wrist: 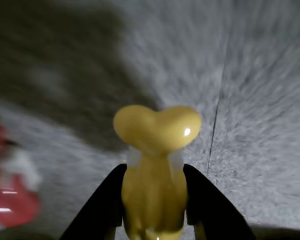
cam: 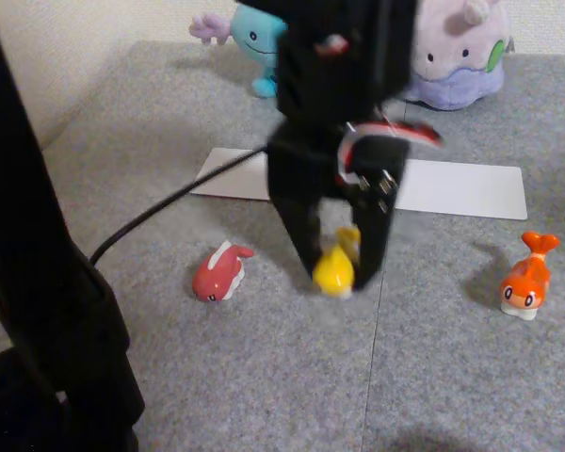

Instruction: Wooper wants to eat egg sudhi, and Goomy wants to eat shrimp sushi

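Grey carpet tiles, white sheet behind. Left to right in the other view: light blue round Wooper plush at back, red fish figure, my black gripper with jaws closed on the yellow fish-shaped egg sudhi, pale lilac Goomy plush at back, orange fish-shaped shrimp sushi well apart. Wrist view: fingers squeeze the yellow body.

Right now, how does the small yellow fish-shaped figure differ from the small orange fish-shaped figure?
The small yellow fish-shaped figure is clamped between the black fingers of the tool; the small orange fish-shaped figure stands free on the grey carpet. The yellow one sits near the middle of the other view, the orange one far right. Both have forked tails.
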